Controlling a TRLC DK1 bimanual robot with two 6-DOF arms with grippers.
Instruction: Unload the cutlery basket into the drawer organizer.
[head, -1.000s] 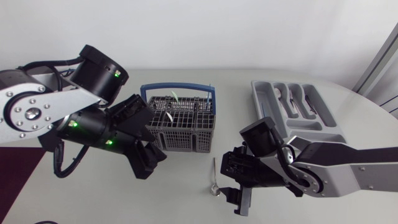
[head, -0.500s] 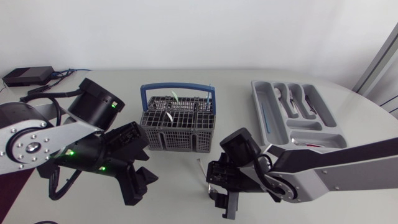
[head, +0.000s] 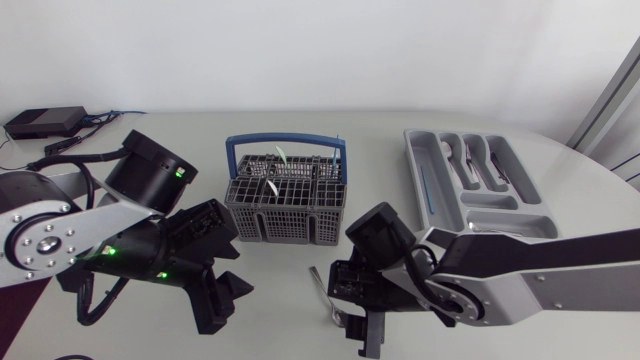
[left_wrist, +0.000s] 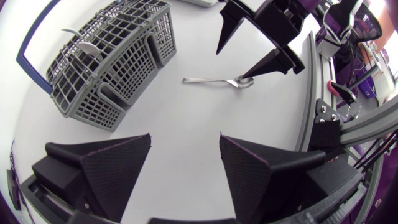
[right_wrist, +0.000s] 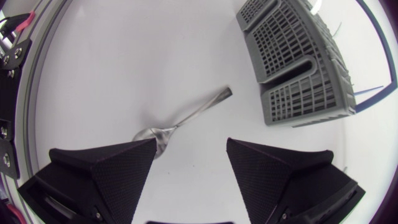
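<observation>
Nearest the table's front edge, in front of the cutlery basket (head: 290, 225) and off toward its left corner, the left gripper (head: 228, 300) hangs low over bare table with its two wedge fingers spread wide and nothing between them. In the left wrist view the basket (left_wrist: 112, 62) lies ahead of the left gripper (left_wrist: 185, 137) and off to one side. Also in front of the basket, below its right corner, the right gripper (head: 365, 328) is tilted down over a spoon (head: 322, 290), jaws well apart. The spoon lies flat on the table, just clear of the basket's front wall, its handle end pointing toward the basket and its bowl on the far side from it. In the right wrist view the spoon (right_wrist: 180, 124) lies just ahead of the right gripper (right_wrist: 190, 143), with the bowl close by one fingertip; whether that finger touches it cannot be told. The left wrist view shows the spoon (left_wrist: 217, 81) beside the other arm's finger tips. The basket (right_wrist: 298, 68) itself stands upright, grey mesh with a blue hoop handle, and a few pieces of cutlery stand in its compartments. To the right of the basket and well apart from it, the grey drawer organizer (head: 412, 150) lies flat, with several pieces already in its compartments.
</observation>
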